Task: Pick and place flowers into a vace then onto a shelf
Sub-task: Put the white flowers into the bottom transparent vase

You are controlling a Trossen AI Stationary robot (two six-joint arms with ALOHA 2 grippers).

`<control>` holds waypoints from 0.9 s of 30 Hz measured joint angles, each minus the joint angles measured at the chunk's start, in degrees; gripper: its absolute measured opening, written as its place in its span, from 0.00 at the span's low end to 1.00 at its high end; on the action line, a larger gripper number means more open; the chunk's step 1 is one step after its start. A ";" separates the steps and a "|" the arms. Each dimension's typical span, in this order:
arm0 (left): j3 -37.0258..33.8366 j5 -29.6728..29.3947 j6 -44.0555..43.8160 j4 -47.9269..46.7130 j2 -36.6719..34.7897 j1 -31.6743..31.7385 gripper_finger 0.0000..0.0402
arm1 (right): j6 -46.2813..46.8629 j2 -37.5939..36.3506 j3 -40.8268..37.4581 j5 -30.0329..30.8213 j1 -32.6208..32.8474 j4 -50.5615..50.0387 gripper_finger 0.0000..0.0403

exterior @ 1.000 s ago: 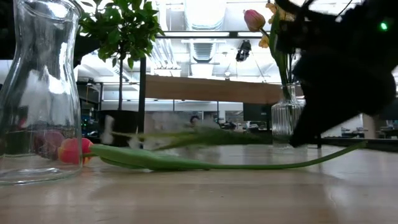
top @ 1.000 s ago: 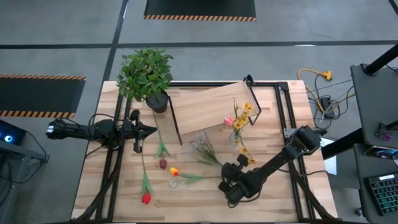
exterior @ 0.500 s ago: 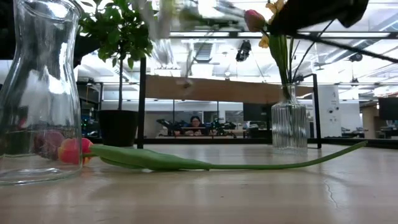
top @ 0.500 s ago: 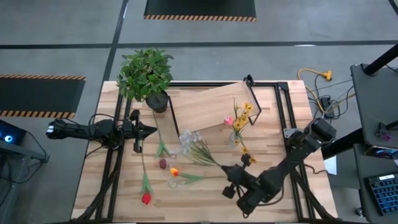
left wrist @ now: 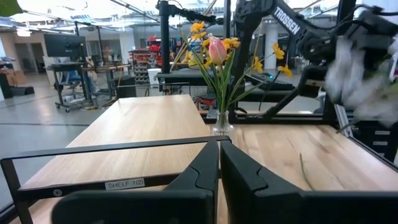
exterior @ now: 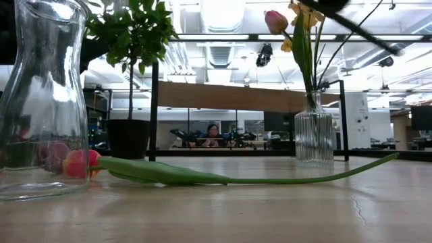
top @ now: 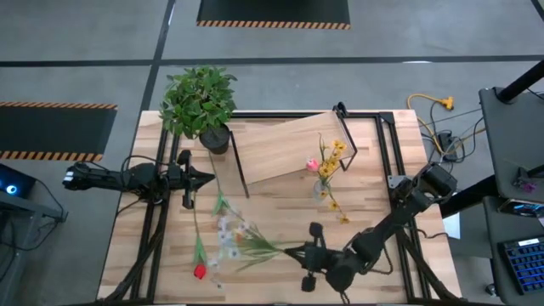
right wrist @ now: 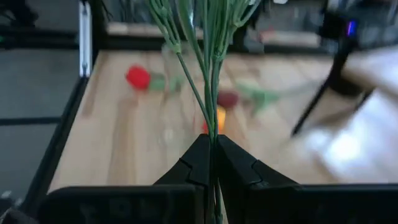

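Swinging toward the tabletop's left half, our right arm is now carrying the pale spray high over the near planks, whereas half a second ago the same spray was hovering lower near the shelf; we are judging that this sweep is taking the stems away from the ribbed vase that is already holding the yellow blooms and pink bud, so the placing step is not getting closer yet. Working downward in size, the shelf is sitting tilted toward the back of the tabletop, with the leafy pot plant standing beside its left corner. Our left arm is waiting at the left edge, its left claw pinched fully together on nothing. Our right claw is clamping tight on the thin green stalks of the spray, which are rising straight out from between its fingers. Loose stems are lying on the planks: the red tulip near the front edge, and the orange tulip stretching its long stalk across the low view behind a clear glass carafe. The spray's blooms are smearing in motion, so we are not making out their details, and the right arm is barely entering the low view.
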 joint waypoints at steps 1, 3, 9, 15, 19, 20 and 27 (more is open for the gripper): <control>0.00 0.00 0.00 0.02 -0.01 0.01 0.00 | -4.19 -0.02 -1.08 -0.04 -0.38 4.59 0.03; 0.00 0.00 0.00 0.00 0.00 0.00 0.00 | -11.91 -0.01 -3.83 -1.84 -1.56 15.21 0.03; 0.00 0.01 0.00 0.01 -0.02 0.01 0.00 | -19.86 0.11 -13.33 -16.76 -8.80 39.17 0.03; 0.00 0.02 1.57 0.02 -0.02 0.00 0.00 | -24.74 0.09 -17.77 -19.90 -12.77 49.81 0.03; 0.00 0.05 2.95 0.02 -0.01 0.00 0.01 | -27.11 0.07 -17.82 -20.60 -13.30 50.81 0.03; 0.00 0.19 2.92 0.01 0.00 0.01 0.02 | -27.60 -0.02 -17.82 -20.57 -13.43 50.74 0.03; 0.00 6.47 1.45 2.16 0.00 -0.04 0.25 | -29.03 -0.57 -17.62 -18.23 -15.99 50.80 0.03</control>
